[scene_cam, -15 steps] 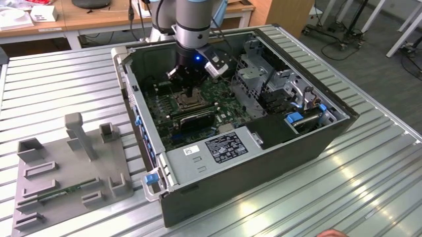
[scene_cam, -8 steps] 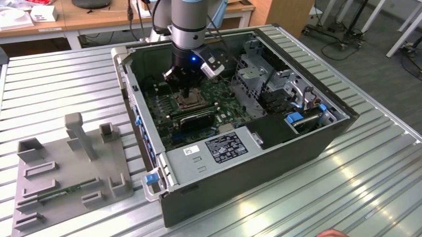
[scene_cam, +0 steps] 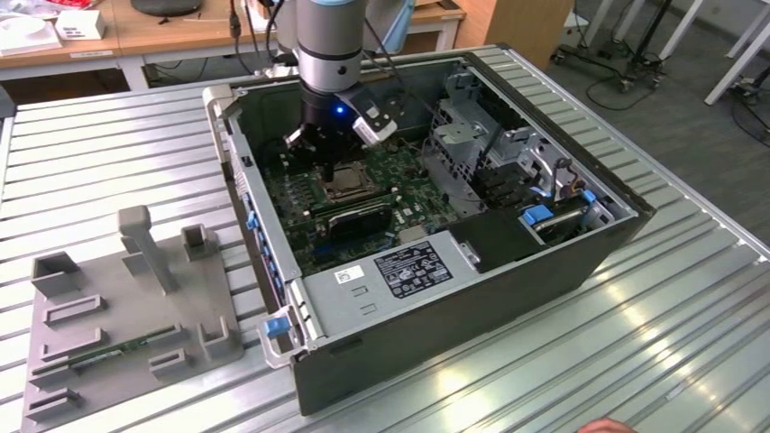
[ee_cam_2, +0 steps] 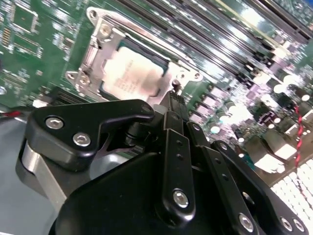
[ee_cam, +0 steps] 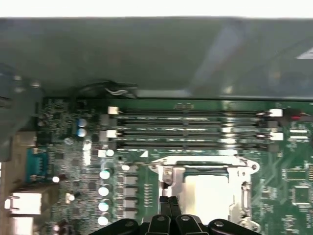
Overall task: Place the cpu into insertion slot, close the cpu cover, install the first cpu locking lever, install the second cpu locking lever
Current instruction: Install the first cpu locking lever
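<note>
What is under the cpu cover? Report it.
The cpu cover lies over the cpu, whose silver-grey top shows through the frame's window. Whatever lies beneath the cpu is covered and cannot be seen.

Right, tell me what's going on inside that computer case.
The arm's gripper reaches into the open case, fingers shut, over the green board. The cpu already sits in the insertion slot with the cpu cover lying closed around it. Its tip is at what looks like a lever end beside the cover.

The cpu (ee_cam_2: 131,73) lies within the cpu cover (ee_cam_2: 94,39) on the board (ee_cam_2: 29,54), memory slots (ee_cam: 190,129) alongside, tool (ee_cam_2: 175,100) at the cover's edge.
</note>
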